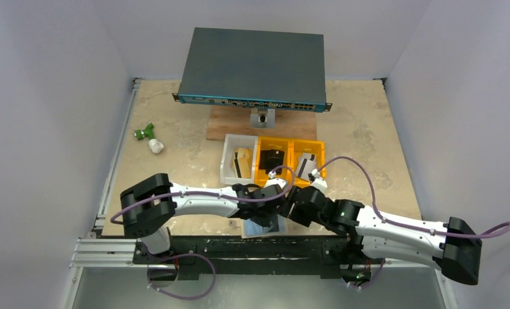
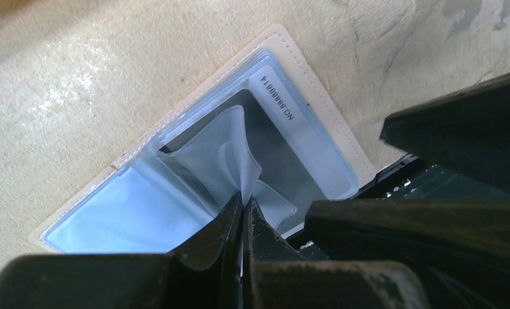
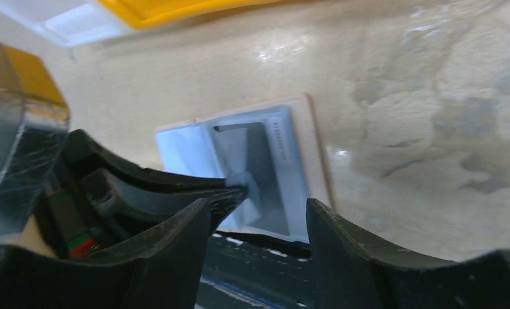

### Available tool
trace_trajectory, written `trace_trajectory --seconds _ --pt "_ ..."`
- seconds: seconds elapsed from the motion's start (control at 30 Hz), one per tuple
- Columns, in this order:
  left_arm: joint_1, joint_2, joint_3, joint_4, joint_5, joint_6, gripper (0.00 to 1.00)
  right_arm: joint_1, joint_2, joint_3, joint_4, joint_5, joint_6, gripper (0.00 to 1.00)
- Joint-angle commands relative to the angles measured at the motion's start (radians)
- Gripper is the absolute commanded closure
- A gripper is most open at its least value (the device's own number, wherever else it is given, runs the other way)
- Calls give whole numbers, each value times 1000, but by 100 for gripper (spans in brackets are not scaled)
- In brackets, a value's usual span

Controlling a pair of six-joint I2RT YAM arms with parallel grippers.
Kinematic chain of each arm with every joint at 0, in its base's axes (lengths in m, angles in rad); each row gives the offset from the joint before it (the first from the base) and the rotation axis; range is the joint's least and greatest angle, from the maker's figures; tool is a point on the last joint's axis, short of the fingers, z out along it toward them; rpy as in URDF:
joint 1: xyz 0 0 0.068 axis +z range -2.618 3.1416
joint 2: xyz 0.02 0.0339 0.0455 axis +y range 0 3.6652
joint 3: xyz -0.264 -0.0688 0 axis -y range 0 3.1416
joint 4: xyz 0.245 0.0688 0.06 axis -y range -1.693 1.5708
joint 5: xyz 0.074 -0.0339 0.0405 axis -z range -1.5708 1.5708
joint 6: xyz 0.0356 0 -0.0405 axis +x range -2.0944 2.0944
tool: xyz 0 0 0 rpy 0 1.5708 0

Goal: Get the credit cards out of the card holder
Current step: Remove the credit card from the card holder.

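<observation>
The card holder lies open and flat at the table's near edge, pale blue inside with a tan rim. In the left wrist view the card holder shows clear plastic pockets. A dark grey card sits under the right one, beside a printed number. My left gripper is shut on a clear pocket flap and pulls it up into a peak. My right gripper is open just above the holder, with the left gripper's fingers beside it. Both grippers meet over the holder in the top view, left, right.
A white bin and two orange bins with small items stand just beyond the arms. A network switch sits on a wooden board at the back. A green and white object lies at the left. A black rail runs along the near edge.
</observation>
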State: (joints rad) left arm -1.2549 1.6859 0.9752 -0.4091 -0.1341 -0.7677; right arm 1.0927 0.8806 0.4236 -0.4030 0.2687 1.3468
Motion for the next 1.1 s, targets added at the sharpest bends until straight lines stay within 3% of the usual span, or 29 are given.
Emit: trace_trajectory --seconds 0.0,0.27,0.67,0.77,0.93,0.97,1.07 --pt "26 -73 -87 53 100 -22 100 -1 13 0 155 -72 4 47" --pt "66 -185 -208 150 175 -38 100 -1 135 -26 334 -136 31 54" --pt "82 -233 -259 192 203 -28 100 0 332 41 416 -156 26 59" --pt "83 -236 -262 192 206 -26 100 -1 340 41 426 -153 31 69" --pt "83 -248 -263 185 204 -23 98 0 340 46 407 -131 31 95" --pt "83 -252 -263 181 203 -23 94 0 341 48 405 -126 31 100" --pt "83 -284 -268 159 197 -21 78 -1 336 53 361 -103 28 100"
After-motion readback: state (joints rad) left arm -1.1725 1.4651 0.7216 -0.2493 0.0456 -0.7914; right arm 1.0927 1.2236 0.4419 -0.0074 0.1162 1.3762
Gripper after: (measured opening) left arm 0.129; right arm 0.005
